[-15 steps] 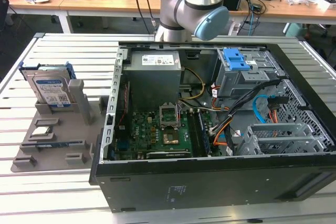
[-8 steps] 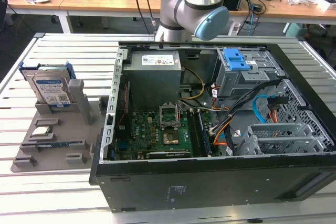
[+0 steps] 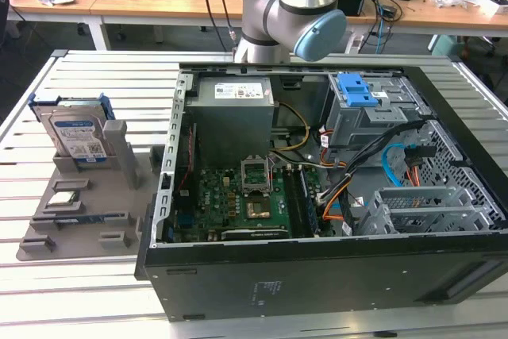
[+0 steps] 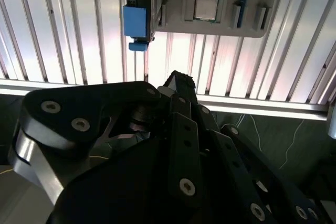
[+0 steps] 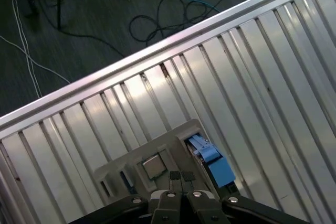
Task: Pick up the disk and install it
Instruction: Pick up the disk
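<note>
At the exterior view's left the disk (image 3: 75,131) stands on edge in its grey holder (image 3: 119,142) on the slatted worktop (image 3: 48,291), right beside the open PC case (image 3: 317,275). Not picked yet. Tool (image 5: 181,177) hangs high above the holder, closed on nothing. Both wrist views look down on the disk's blue frame (image 4: 135,22) and the CPU (image 4: 206,8) parked near it in the same holder.

Risks as I read them:
- A closed tool going down would hit the disk's top edge instead of straddling it.
- An off-line approach lands a finger on the CPU side, since the parts sit close.
- A grip on the blue plastic only may flex it, so the drive tilts or slips.
- A tight slot could drag the holder up with the disk.
- At the case, cables (image 3: 341,196) lie just beside the drive bay (image 3: 373,117), so a skewed entry could snag.
</note>
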Motion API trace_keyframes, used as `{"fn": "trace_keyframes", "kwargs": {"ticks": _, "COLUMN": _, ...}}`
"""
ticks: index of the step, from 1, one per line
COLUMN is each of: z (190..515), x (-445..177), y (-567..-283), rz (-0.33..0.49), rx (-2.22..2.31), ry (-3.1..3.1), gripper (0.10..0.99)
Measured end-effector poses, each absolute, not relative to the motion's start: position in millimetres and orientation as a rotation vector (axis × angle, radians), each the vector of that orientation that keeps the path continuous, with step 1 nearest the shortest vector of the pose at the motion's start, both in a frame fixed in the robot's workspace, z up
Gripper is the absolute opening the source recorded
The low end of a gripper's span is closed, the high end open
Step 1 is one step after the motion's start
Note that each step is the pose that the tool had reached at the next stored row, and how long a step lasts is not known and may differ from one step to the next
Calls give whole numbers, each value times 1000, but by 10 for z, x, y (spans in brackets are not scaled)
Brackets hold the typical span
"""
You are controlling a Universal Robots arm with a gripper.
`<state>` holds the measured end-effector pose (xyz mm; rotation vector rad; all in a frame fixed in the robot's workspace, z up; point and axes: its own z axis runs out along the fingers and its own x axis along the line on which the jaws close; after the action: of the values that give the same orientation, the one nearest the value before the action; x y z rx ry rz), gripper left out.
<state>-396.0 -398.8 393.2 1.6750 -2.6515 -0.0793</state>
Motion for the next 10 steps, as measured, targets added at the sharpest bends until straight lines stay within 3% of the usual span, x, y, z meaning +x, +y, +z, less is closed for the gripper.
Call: {"fn": "trace_keyframes", "kwargs": {"ticks": 10, "z": 3932, "x": -3960, "y": -3989, "rz": -79, "rx": 1787, "ry": -2575, "gripper": 106}}
